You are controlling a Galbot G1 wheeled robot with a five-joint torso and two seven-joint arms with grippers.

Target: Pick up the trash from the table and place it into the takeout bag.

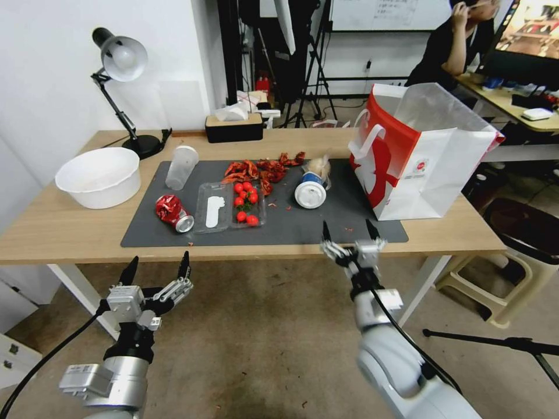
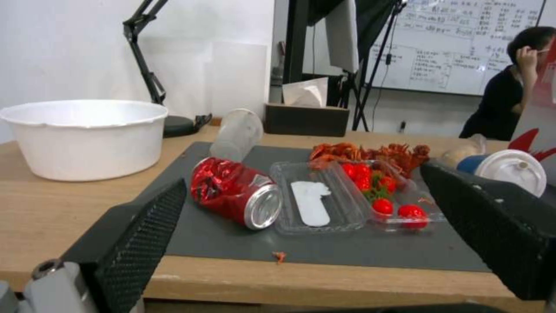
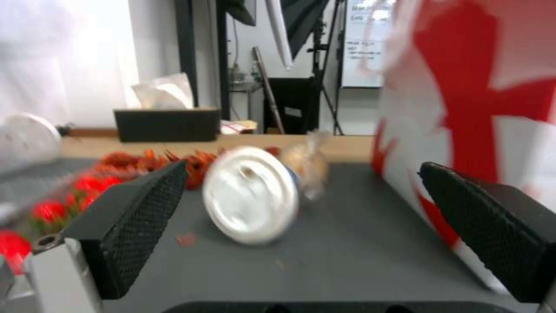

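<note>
While both pincers gape empty before the counter (image 1: 70,233), blue cup (image 1: 310,191) on its side, round white lid facing right pincer (image 1: 347,231), crumpled red can (image 1: 173,212) rim-first toward left pincer (image 1: 157,266).

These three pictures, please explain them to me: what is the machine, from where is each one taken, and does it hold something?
It is a two-armed robot at a table. The wide picture comes from its head; the other two come from cameras on its wrists. The left claw and right claw both hang open at the near edge, holding nothing. On the grey mat lie a crushed red can, a blue cup with white lid, a frosted plastic cup and a clear box of tomatoes. A white bowl sits left, the takeout bag right.
</note>
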